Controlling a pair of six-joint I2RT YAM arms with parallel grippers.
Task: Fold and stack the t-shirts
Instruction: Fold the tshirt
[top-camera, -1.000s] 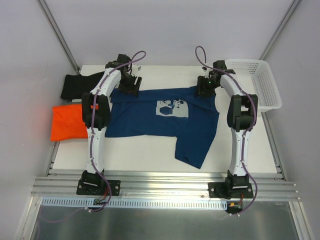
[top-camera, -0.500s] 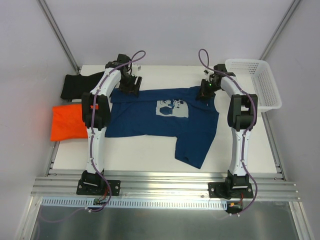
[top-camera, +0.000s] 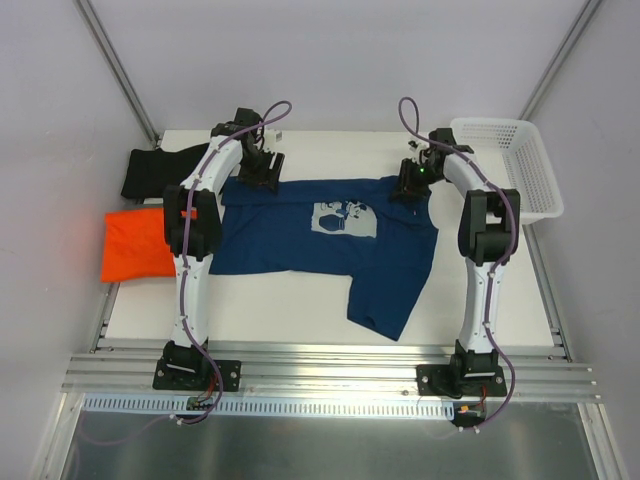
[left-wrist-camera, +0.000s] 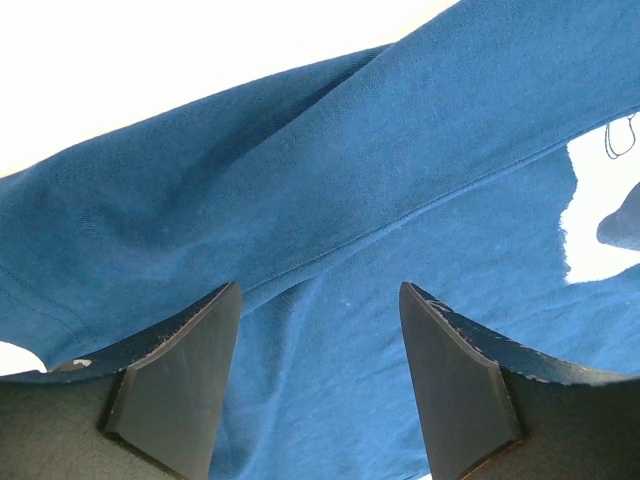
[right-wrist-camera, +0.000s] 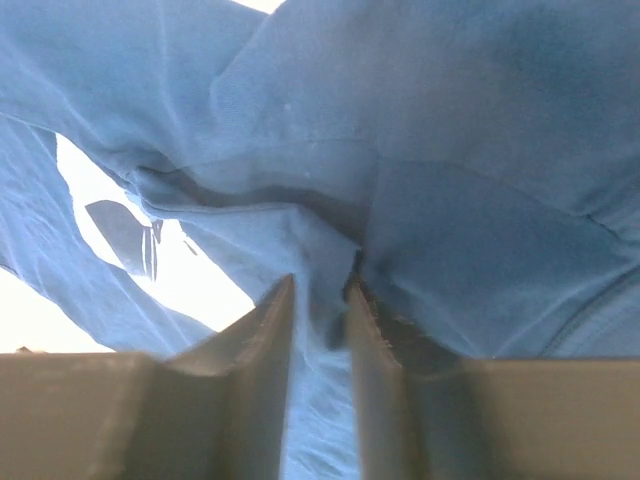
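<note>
Overhead: the navy t-shirt (top-camera: 290, 235) lies spread beneath my left gripper (top-camera: 262, 172) and right gripper (top-camera: 411, 184), both at its far edge. Left wrist: jaws wide, cloth beneath, ungripped. Right wrist: jaws narrow, pinching a navy fold. Lifting now, I judge, would drag the shirt askew, one-sided.

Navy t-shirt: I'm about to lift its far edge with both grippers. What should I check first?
1. Right gripper shut on the navy t-shirt: ok, fold pinched.
2. Left gripper gripping: not ok, jaws open over the cloth.
3. Both grippers at the shirt's far edge: ok.
4. Cloth smooth: not ok, bunched at the right gripper.
5. Orange t-shirt and black t-shirt apart from it: cannot tell, the left arm hides the gap.
</note>
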